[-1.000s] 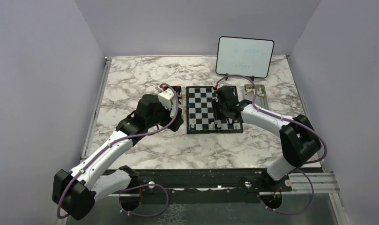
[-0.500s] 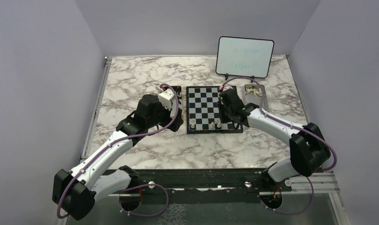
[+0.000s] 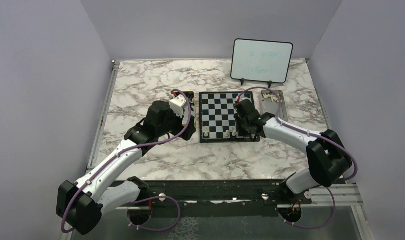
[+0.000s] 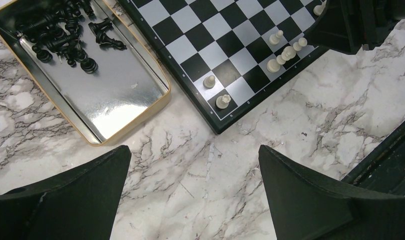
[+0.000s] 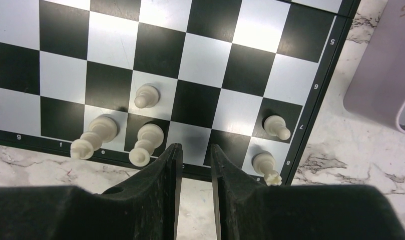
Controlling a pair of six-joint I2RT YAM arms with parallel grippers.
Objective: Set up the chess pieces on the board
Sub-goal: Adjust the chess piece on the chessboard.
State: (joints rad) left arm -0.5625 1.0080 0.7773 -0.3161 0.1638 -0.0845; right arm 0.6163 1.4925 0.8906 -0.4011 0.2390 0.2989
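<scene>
The marble tabletop [image 3: 140, 90] holds everything. A whiteboard [image 3: 262, 61] stands up at the far edge. The board [image 3: 218, 107] lies flat in the middle of the tabletop, between the two arms.

A shiny metal tray [image 4: 115, 95] lies just beside the left edge of the board. Another tray [image 5: 375, 75] lies close by the right edge.

The left gripper [image 4: 190, 155] hangs over the bare tabletop near the board's near left corner. It is spread wide and holds nothing. The right gripper [image 5: 194, 150] is low over the near row of the board. Its fingers are close together with a thin gap, and nothing is between them.

The black chess pieces [image 4: 65, 30] lie in a heap at one end of the metal tray. A few white chess pieces [image 5: 146, 96] stand on the two near rows of the board: two at the left corner, some in the middle, and two at the right corner.
</scene>
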